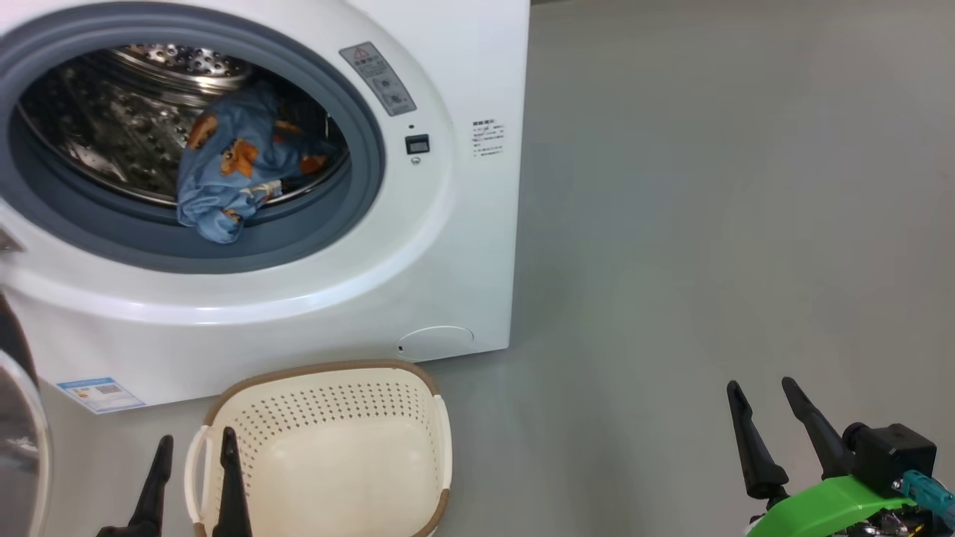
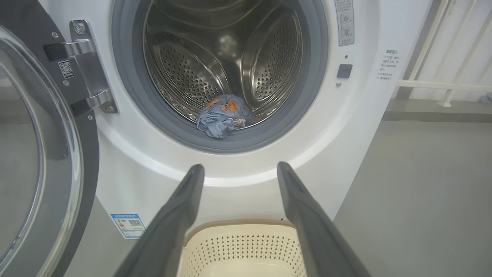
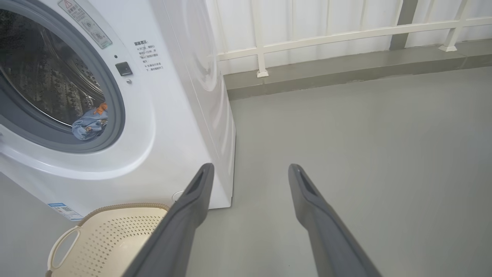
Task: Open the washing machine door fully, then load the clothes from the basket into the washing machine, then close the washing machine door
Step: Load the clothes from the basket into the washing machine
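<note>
Closing the washing machine door (image 2: 23,154) seems next. The clothes (image 1: 231,171) are lapping onto the gasket's (image 1: 149,240) lower edge, so nudge them inward first. The left gripper (image 1: 196,436) and right gripper (image 1: 761,382) are showing jaws apart, empty.

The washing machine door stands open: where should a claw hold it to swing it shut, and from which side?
Probably the dark rim, away from the hinge, with the left claw coming from the outer side of the door: that edge gives most leverage, and the bulging glass offers no hold.
</note>
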Available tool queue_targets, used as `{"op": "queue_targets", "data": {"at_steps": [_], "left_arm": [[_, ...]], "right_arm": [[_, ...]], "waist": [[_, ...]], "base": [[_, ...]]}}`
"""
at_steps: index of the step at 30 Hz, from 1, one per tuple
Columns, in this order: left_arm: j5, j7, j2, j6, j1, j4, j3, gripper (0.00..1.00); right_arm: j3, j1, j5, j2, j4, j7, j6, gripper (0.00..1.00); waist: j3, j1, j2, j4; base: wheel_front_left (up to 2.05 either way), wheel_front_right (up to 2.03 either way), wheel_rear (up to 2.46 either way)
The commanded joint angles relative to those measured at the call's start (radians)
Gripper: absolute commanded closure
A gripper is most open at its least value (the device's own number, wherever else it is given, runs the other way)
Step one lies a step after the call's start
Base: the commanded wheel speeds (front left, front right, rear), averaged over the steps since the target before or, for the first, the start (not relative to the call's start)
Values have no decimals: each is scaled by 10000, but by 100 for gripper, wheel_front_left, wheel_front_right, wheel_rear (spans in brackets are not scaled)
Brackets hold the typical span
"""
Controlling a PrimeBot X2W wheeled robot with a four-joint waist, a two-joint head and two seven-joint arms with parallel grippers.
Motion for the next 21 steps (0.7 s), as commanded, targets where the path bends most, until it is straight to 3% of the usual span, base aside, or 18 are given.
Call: {"op": "queue_targets", "data": {"at_steps": [1, 21], "left_arm": [[38, -64, 53, 76, -75, -387, 280, 0], [-119, -64, -75, 204, 386, -693, 40, 0]], "right_arm": [[214, -34, -86, -151, -331, 23, 73, 0], [200, 251, -123, -119, -644, 285, 73, 0]], "waist": [[-102, 0, -1, 112], [-407, 0, -1, 228]], "base": [[0, 0, 0], [0, 0, 0]]}}
